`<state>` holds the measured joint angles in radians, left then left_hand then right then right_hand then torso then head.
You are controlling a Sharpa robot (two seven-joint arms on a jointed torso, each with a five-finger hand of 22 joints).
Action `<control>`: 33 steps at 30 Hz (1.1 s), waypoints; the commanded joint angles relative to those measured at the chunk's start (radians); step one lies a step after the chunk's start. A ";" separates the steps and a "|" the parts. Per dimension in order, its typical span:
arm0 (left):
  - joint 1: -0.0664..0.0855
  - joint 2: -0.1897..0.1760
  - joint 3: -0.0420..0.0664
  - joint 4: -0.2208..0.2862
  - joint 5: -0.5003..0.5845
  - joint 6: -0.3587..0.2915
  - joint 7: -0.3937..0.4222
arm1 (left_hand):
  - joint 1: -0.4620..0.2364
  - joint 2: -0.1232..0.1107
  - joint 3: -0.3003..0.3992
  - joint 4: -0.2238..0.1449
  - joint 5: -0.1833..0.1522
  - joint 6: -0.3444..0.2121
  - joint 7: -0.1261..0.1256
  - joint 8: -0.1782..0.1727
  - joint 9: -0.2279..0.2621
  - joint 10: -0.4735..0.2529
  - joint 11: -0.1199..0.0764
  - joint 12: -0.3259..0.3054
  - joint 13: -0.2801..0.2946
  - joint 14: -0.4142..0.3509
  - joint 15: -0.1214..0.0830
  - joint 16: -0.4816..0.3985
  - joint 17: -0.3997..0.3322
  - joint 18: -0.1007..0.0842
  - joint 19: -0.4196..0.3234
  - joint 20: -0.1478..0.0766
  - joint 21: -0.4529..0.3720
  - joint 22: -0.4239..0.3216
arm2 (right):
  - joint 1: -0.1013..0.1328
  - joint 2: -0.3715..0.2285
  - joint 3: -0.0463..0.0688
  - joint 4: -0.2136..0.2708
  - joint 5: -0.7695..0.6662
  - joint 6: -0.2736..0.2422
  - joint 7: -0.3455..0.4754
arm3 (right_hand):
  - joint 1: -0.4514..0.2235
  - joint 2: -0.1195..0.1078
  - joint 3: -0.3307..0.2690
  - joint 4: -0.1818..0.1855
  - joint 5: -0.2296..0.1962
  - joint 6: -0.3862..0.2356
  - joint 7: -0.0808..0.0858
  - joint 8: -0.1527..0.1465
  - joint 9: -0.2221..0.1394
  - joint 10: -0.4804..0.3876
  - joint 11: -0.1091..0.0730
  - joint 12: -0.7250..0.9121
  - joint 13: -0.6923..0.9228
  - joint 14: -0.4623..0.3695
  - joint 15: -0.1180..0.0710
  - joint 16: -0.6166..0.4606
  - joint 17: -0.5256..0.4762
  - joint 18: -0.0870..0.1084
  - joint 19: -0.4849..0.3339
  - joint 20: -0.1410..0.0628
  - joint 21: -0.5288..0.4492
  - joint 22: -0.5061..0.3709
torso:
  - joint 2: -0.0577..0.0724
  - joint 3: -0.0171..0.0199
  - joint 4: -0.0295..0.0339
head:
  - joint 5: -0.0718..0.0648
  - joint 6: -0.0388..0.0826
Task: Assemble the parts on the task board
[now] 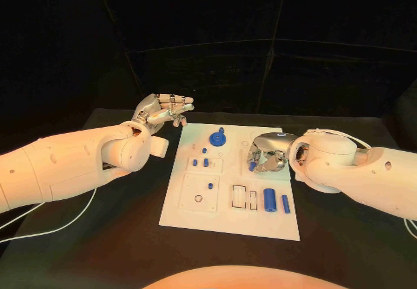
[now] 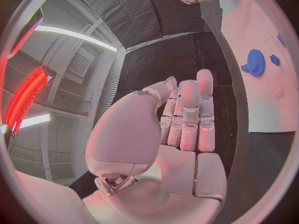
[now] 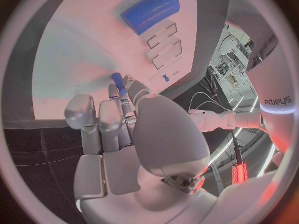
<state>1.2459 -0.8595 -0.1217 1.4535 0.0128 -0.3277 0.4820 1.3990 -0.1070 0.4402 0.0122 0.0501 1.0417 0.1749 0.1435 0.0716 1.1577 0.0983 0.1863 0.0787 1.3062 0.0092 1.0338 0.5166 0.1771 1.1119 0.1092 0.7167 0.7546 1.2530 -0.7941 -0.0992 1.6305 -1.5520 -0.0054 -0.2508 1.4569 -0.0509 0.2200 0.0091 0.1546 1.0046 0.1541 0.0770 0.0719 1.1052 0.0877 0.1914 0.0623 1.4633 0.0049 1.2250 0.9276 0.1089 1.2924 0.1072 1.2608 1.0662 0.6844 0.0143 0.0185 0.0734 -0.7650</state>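
Head view: the white board point(image 1: 230, 226) lies on the black counter point(image 1: 113, 247); the left hand point(image 1: 163, 111) hovers off its far left corner, fingers curled, holding nothing. The right hand point(image 1: 266, 154) hovers over the board, fingers pinching a small blue peg point(image 1: 253, 164). Left wrist view: blue gear point(image 2: 255, 62) on the board. Right wrist view: peg point(image 3: 117, 80) at the fingertips, blue cylinder point(image 3: 150, 11) beyond.

Task board point(image 1: 228, 224) mid-table — gear point(image 1: 217, 139) at far edge, cylinder point(image 1: 269, 200) near right.
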 commanded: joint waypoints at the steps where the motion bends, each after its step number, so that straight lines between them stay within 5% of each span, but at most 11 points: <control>1: 0.001 0.000 0.001 0.001 0.001 0.012 0.004 | -0.008 0.005 -0.007 0.001 0.003 -0.007 -0.002 -0.004 -0.001 -0.007 -0.002 0.007 -0.001 -0.003 0.002 0.000 0.000 0.006 0.001 0.005 -0.003 -0.001 | 0.000 0.004 0.000 -0.003 -0.027 0.015 -0.009 | 0.005 0.007 0.017 -0.001 -0.009 0.017 0.001 0.007 0.001 0.015 0.000 -0.008 0.000 0.005 -0.004 0.005 0.003 -0.002 0.009 0.000 0.005 0.005 | 0.000 0.0000 -0.0004 | 0.000 -0.002; 12: 0.001 -0.001 0.001 0.001 0.001 0.013 0.003 | -0.008 0.005 -0.007 0.001 0.003 -0.007 -0.002 -0.004 -0.001 -0.007 -0.002 0.007 -0.001 -0.003 0.002 0.000 0.000 0.006 0.001 0.005 -0.003 -0.001 | -0.010 0.018 -0.001 -0.011 -0.055 -0.010 -0.013 | -0.014 -0.003 0.074 0.009 -0.033 0.055 -0.003 0.008 0.000 0.053 -0.006 -0.028 0.001 0.006 -0.007 0.012 0.009 -0.004 0.014 -0.003 0.015 0.017 | 0.000 0.0001 -0.0008 | 0.001 -0.002; 23: 0.001 -0.002 0.001 -0.001 0.001 0.015 0.003 | -0.008 0.005 -0.007 0.001 0.003 -0.007 -0.002 -0.004 -0.001 -0.007 -0.002 0.007 -0.001 -0.003 0.002 0.000 0.000 0.006 0.001 0.005 -0.003 -0.001 | -0.013 0.001 -0.002 0.003 -0.061 -0.138 -0.015 | -0.041 -0.001 0.105 0.033 -0.036 0.098 -0.011 0.017 0.003 0.103 -0.017 -0.034 0.004 0.008 -0.016 0.013 0.000 -0.012 0.036 -0.011 0.041 0.057 | -0.001 0.0006 -0.0007 | 0.001 -0.001; 33: 0.001 -0.003 0.001 -0.004 0.001 0.019 0.002 | -0.007 0.005 -0.007 0.000 0.003 -0.008 -0.002 -0.004 -0.001 -0.008 -0.002 0.008 -0.001 -0.001 0.001 0.004 0.007 0.006 0.001 0.005 -0.004 -0.002 | -0.013 -0.053 0.000 0.087 -0.082 -0.256 0.009 | -0.034 -0.004 0.122 0.030 -0.034 0.104 -0.013 0.015 0.003 0.110 -0.020 -0.042 0.004 0.009 -0.018 0.016 0.001 -0.014 0.040 -0.013 0.047 0.065 | -0.001 -0.0002 -0.0002 | -0.001 0.000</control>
<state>1.2458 -0.8626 -0.1217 1.4501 0.0128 -0.3230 0.4805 1.3990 -0.1070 0.4402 0.0122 0.0501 1.0417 0.1748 0.1435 0.0716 1.1577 0.0984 0.1906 0.0787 1.3062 0.0092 1.0338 0.5224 0.1770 1.1119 0.1092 0.7167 0.7536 1.2383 -0.8441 -0.0998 1.7047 -1.6142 -0.1794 -0.2591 1.4235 -0.0499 0.3364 0.0384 0.1216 1.1016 0.1410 0.0889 0.0742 1.2060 0.0679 0.1531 0.0674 1.4667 -0.0057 1.2375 0.9280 0.1089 1.3266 0.0944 1.3014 1.1296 0.6830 0.0143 0.0168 0.0736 -0.7656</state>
